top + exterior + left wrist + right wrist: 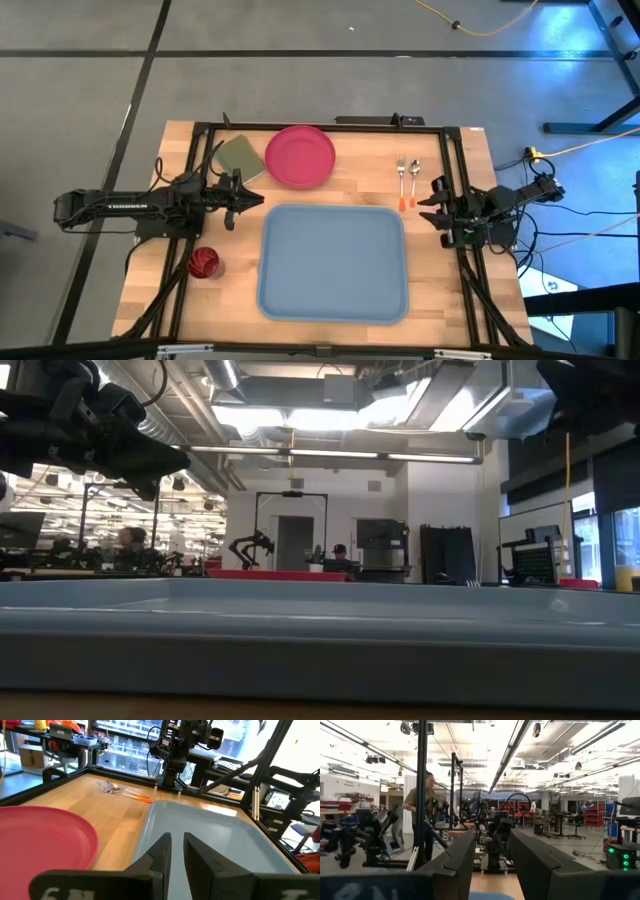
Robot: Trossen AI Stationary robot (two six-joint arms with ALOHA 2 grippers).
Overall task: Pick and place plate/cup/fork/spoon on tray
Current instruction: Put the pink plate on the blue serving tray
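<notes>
The large light blue rectangular plastic tray (pixel 335 262) lay bare at the table's middle, with nothing yet placed on it. The large round pink-red plastic plate (pixel 300 156) sat just beyond its far edge, the small dark red cup (pixel 204 263) off its left side, and the orange-handled silver fork (pixel 401 180) and spoon (pixel 413 180) were seen side by side near the right arm. The left gripper (pixel 247 199) was held beside the tray's left corner, fingers parted narrowly around nothing; the right gripper (pixel 428 205) was likewise empty, its fingers apart.

A pinch on the thin, close-lying cutlery was judged likely to catch both pieces or slip off the flat wood (the handles nearly touch). The plate's low rim could skid away.

The light wooden tabletop (pixel 440 300) was framed by black rails; beyond it a lit workshop held a standing person (pixel 425 807).
</notes>
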